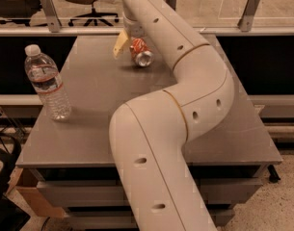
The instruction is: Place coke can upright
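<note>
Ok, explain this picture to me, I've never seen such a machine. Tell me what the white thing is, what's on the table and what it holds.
The thick white tube is a robot's single arm, bending from the bottom of the picture up to the far end of a grey table. There is only one camera view, looking down along the arm and over the table. At the arm's tip sits its claw, at the table's far end, right beside a coke can. The can is tilted over, its silver end facing the camera, so it is not upright. The claw is open and does not grip it. A clear water bottle stands upright near the table's left edge, well apart from the can.
</note>
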Robot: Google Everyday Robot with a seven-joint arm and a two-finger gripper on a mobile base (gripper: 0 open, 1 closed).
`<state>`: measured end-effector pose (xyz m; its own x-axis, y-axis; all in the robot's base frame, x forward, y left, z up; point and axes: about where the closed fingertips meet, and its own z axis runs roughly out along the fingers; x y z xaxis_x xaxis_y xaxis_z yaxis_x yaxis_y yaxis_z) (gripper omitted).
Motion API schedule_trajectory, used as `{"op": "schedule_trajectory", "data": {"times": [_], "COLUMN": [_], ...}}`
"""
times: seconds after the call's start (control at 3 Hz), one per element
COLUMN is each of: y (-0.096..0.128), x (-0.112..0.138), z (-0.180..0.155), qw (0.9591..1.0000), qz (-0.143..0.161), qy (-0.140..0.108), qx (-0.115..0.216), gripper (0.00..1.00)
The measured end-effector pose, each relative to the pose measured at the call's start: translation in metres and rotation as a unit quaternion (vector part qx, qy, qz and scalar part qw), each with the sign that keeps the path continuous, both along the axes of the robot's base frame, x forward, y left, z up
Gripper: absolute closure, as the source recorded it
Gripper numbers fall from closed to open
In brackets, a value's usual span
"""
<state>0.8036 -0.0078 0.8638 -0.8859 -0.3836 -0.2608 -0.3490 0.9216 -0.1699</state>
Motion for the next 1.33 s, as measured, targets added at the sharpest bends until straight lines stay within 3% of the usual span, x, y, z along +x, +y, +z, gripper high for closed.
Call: {"op": "schedule_trajectory", "data": {"times": [0.67,1.0,1.33], "y": [-0.002,-0.001,0.007], "x": [-0.009,-0.007,-0.002], "z": [-0.016,-0.021,-0.013], "qw": [0.9993,0.9991,0.9989], "qz": [-0.024,-0.024,-0.008], "qy": [0.027,0.029,0.015], "qx": [0.002,0.018,0.043], "gripper": [0.0,0.0,0.0]}}
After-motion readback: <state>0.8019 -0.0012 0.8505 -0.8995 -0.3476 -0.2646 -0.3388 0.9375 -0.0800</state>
